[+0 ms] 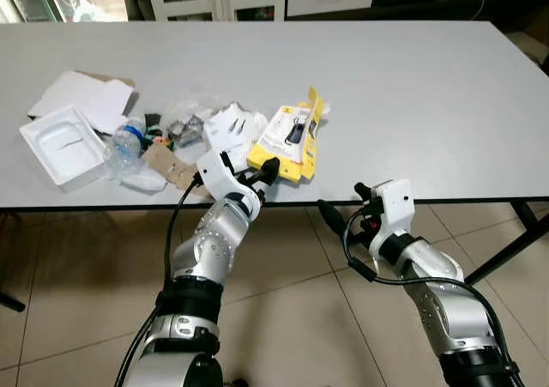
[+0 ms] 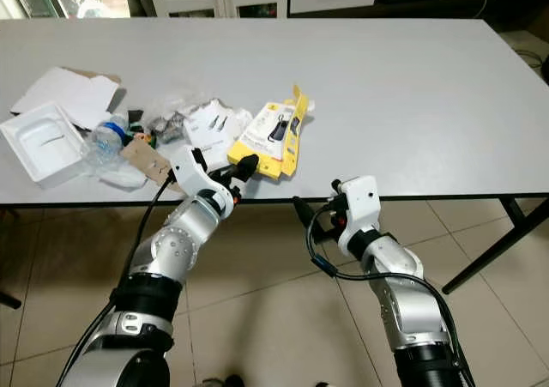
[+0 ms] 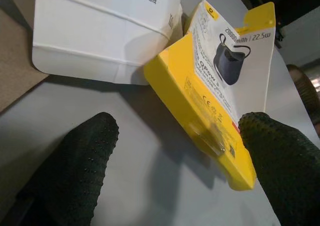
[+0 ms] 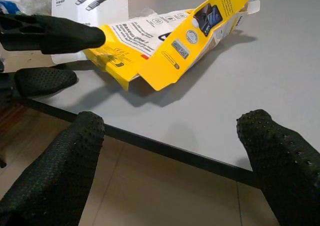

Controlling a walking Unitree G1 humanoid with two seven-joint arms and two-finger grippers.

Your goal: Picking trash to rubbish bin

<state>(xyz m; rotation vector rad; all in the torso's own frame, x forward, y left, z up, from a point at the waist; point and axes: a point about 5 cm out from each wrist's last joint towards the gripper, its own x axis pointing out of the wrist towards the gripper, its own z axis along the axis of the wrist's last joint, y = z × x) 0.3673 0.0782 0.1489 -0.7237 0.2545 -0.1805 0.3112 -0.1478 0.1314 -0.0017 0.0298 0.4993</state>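
The left claw reaches over the near edge of the long grey bench, its fingers apart on either side of the near corner of a flattened yellow cardboard package, which lies beside a white cable box, with a white plastic tray and a crushed clear water bottle farther left. The right claw hangs open just in front of the bench edge. In the left wrist view, the yellow package sits between spread black fingertips. In the right wrist view, the right claw's fingers gape towards the bench edge and package.

Flattened yellow package near table edge
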